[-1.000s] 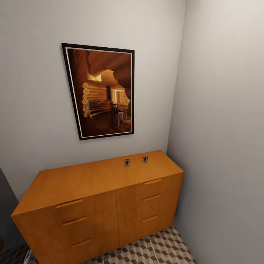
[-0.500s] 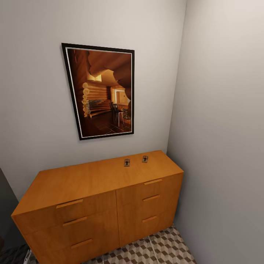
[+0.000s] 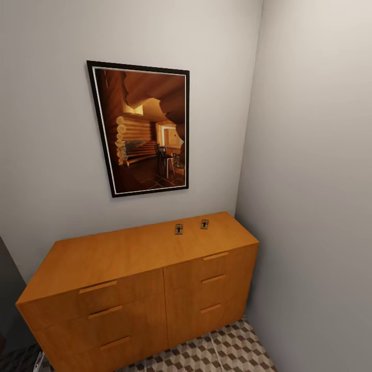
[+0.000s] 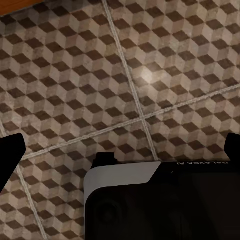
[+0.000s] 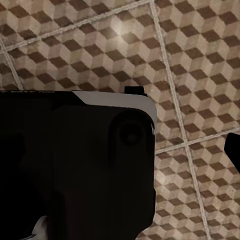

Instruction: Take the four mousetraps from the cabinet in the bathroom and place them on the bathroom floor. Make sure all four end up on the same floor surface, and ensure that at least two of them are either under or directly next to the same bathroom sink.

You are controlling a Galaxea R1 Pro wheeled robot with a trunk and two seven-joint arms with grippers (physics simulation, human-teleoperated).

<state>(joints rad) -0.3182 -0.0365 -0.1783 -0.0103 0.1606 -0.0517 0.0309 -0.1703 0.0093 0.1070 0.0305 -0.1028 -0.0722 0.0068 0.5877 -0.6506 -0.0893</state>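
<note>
Atop the low orange-brown wooden cabinet (image 3: 139, 279), toward its right rear, lie two tiny dark-brown mousetraps (image 3: 179, 229), side by side; both end effectors point at the cube-patterned tiled floor (image 4: 150, 75), their spread impossible to tell.

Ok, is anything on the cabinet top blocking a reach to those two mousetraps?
Nothing visible does. The two mousetraps lie apart in the open on the cabinet top, towards its right rear, near the wall with the framed picture. The wooden top around them is bare. The side wall stands close on the right.
</note>
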